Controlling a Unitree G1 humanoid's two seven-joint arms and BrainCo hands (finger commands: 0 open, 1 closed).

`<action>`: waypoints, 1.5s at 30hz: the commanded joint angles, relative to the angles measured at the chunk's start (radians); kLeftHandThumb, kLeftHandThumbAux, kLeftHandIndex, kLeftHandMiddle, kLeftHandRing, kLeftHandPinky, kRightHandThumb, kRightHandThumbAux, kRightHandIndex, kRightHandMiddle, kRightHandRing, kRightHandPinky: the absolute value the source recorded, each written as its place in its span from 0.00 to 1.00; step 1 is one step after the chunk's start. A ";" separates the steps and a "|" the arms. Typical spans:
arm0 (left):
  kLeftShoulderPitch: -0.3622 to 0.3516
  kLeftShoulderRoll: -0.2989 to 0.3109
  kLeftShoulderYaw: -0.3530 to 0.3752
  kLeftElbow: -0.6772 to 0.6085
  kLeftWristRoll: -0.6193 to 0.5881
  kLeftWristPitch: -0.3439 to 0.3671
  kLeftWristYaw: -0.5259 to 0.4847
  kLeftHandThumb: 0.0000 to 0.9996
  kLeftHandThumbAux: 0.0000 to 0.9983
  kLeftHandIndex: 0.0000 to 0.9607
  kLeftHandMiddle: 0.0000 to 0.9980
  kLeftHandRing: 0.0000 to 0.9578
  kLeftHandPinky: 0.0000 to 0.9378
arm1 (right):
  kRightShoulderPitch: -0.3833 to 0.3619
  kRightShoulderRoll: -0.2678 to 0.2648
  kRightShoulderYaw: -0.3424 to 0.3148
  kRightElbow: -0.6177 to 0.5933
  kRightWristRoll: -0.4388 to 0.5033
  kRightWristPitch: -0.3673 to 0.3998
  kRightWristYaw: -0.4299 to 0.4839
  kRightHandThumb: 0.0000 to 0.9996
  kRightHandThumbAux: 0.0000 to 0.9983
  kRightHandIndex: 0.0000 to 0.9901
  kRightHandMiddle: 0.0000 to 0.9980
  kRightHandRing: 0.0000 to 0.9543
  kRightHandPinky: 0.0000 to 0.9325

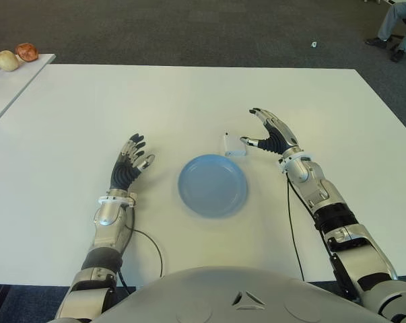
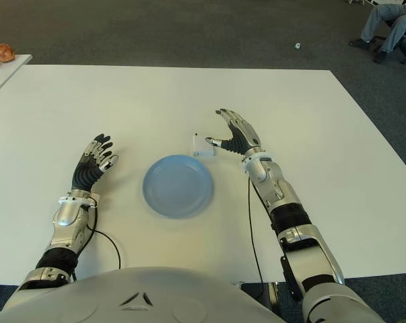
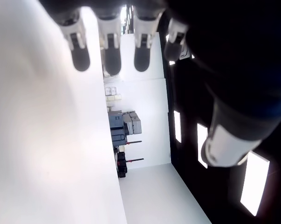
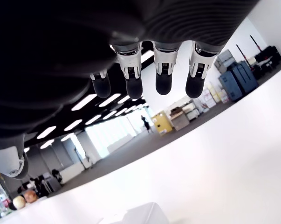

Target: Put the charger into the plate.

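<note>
White table [image 1: 189, 94] bears blue plate [image 1: 212, 185], charger [image 1: 231, 147] beside it, right hand [image 1: 268, 132] spread near.

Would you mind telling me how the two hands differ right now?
The right hand shows just right of the charger, thumb nearly at it; the left hand shows left of the plate, apart from both. The right hand reaches farther across the table than the left hand. Both have open fingers and hold nothing.
</note>
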 commanded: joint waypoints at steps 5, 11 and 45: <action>0.150 -0.088 -0.043 0.101 0.023 0.018 -0.009 0.08 0.69 0.00 0.12 0.13 0.15 | -0.042 -0.020 0.051 0.087 -0.058 -0.035 -0.032 0.28 0.39 0.00 0.00 0.00 0.00; 0.153 -0.089 -0.045 0.103 0.028 0.009 -0.005 0.06 0.69 0.01 0.12 0.14 0.15 | -0.080 -0.023 0.086 0.162 -0.077 -0.081 -0.040 0.26 0.35 0.00 0.00 0.00 0.00; 0.204 -0.073 -0.076 0.034 0.046 0.010 0.012 0.01 0.64 0.00 0.11 0.13 0.15 | -0.227 -0.008 0.258 0.488 -0.183 -0.235 -0.205 0.24 0.40 0.00 0.00 0.00 0.00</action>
